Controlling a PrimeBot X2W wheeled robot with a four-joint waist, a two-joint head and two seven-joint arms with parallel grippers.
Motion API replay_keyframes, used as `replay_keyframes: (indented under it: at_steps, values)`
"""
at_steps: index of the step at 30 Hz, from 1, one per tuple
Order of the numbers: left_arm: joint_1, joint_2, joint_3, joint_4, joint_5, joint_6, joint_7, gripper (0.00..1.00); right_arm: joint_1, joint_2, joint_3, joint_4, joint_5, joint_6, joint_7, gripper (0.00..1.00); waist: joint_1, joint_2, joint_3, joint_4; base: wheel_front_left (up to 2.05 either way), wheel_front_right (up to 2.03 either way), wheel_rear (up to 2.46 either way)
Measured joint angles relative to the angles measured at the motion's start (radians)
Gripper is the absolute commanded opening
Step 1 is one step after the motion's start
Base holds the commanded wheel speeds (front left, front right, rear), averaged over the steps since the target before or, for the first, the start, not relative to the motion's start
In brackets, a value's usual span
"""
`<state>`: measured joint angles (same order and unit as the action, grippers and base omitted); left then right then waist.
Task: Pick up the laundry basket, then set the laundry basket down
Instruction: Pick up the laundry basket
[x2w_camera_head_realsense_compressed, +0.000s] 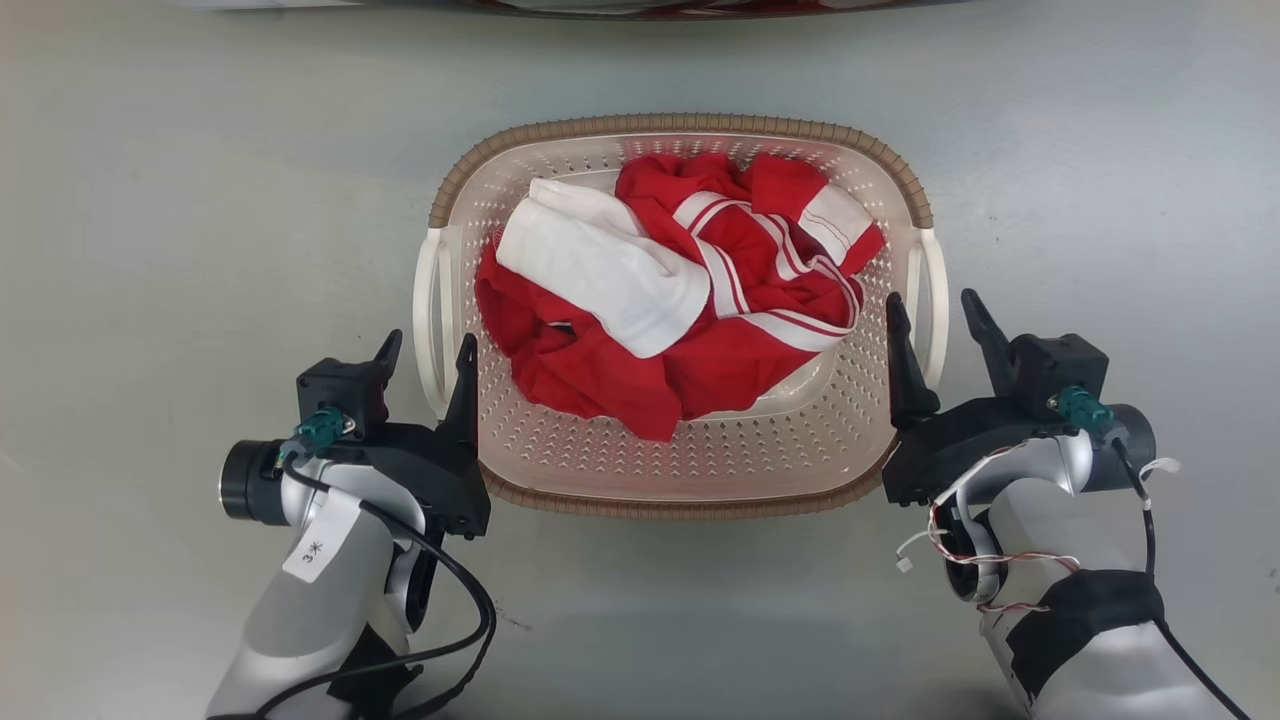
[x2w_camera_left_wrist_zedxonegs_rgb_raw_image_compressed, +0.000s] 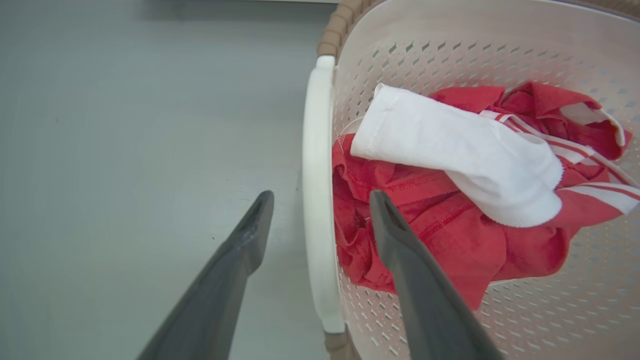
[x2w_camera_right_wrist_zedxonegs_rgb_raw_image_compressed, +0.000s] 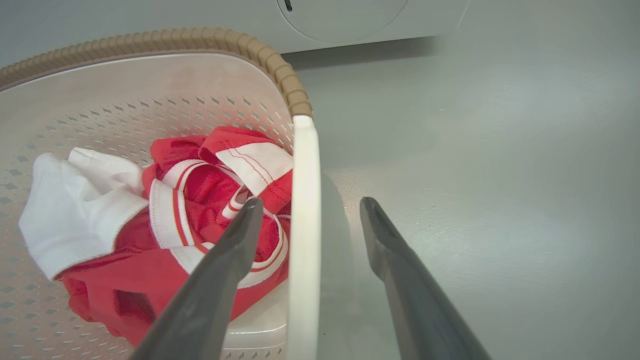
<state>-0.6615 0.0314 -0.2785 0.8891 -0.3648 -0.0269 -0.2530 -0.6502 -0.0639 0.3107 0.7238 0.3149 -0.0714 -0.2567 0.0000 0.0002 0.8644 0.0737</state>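
Laundry basket judged light and stiff; best held at side handles, which left hand and right hand straddled, both released.

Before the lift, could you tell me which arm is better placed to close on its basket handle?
Neither: the right claw straddles the basket's right handle near its middle; the left claw straddles the left handle near its middle too. Both claws look open.
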Motion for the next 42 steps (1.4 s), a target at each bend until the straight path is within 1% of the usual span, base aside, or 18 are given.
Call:
replay_keyframes:
  at_steps: [9, 13, 16, 22, 23, 24, 25, 26, 27, 28, 30, 37, 42]
  values:
    - [-0.039, 0.0, -0.053, 0.054, -0.053, -0.001, 0.0, 1.0, -0.042, 0.0, 0.054, 0.062, 0.038, -0.01, 0.0, 1.0, 0.0, -0.0002, 0.011, 0.008, 0.0, 0.0, 0.0]
    - [-0.06, 0.0, -0.081, 0.074, -0.068, -0.009, 0.0, 1.0, -0.061, -0.001, 0.08, 0.09, 0.064, -0.018, 0.0, 1.0, 0.0, -0.0002, 0.018, 0.01, 0.0, 0.0, 0.0]
    - [-0.081, -0.001, -0.103, 0.081, -0.074, -0.009, 0.0, 1.0, -0.076, -0.001, 0.087, 0.107, 0.075, -0.026, 0.0, 1.0, 0.0, -0.0001, 0.028, 0.011, 0.0, 0.0, 0.0]
    - [-0.098, -0.001, -0.147, 0.103, -0.093, -0.008, 0.001, 1.0, -0.085, -0.001, 0.106, 0.14, 0.094, -0.03, 0.0, 1.0, 0.0, -0.0002, 0.04, 0.014, 0.0, 0.0, 0.0]
    - [-0.101, -0.001, -0.153, 0.105, -0.105, -0.008, 0.002, 0.98, -0.092, -0.001, 0.112, 0.149, 0.101, -0.03, 0.0, 1.0, 0.0, -0.0001, 0.042, 0.014, 0.0, 0.0, 0.0]
    - [-0.106, -0.001, -0.157, 0.108, -0.115, -0.008, 0.005, 0.78, -0.1, -0.002, 0.117, 0.154, 0.102, -0.03, 0.0, 0.86, 0.0001, -0.0001, 0.044, 0.015, 0.0, 0.0, 0.0]
    - [-0.112, -0.001, -0.161, 0.109, -0.122, -0.008, 0.005, 0.49, -0.106, -0.002, 0.122, 0.155, 0.105, -0.03, 0.0, 0.71, 0.0001, -0.0001, 0.046, 0.015, 0.0, 0.0, 0.0]
    - [-0.118, -0.001, -0.167, 0.11, -0.125, -0.008, 0.005, 0.37, -0.113, -0.002, 0.127, 0.158, 0.113, -0.032, 0.0, 0.49, 0.0, -0.0001, 0.047, 0.016, 0.0, 0.0, 0.0]
    - [-0.122, -0.001, -0.176, 0.112, -0.129, -0.008, 0.007, 0.02, -0.119, -0.002, 0.13, 0.159, 0.119, -0.035, 0.0, 0.38, 0.0, -0.0002, 0.048, 0.016, 0.0, 0.0, 0.0]
    - [-0.125, 0.0, -0.182, 0.115, -0.133, -0.007, 0.009, 0.0, -0.123, -0.002, 0.135, 0.16, 0.121, -0.035, 0.0, 0.02, 0.0, -0.0002, 0.049, 0.017, 0.0, 0.0, 0.0]
    - [-0.131, 0.009, -0.189, 0.124, -0.14, -0.007, 0.011, 0.0, -0.125, -0.012, 0.138, 0.171, 0.127, -0.043, 0.0, 0.0, 0.0, -0.0002, 0.05, 0.018, 0.0, 0.0, 0.0]
    - [-0.13, 0.005, -0.23, 0.144, -0.185, -0.005, 0.013, 0.0, -0.134, -0.012, 0.166, 0.22, 0.155, -0.044, 0.0, 0.0, 0.0001, -0.0001, 0.028, 0.021, 0.0, 0.0, 0.0]
    - [-0.126, 0.005, -0.256, 0.168, -0.206, 0.0, 0.014, 0.0, -0.13, -0.012, 0.204, 0.242, 0.198, -0.044, 0.0, 0.0, 0.0, -0.0001, -0.01, 0.022, 0.0, 0.0, 0.0]
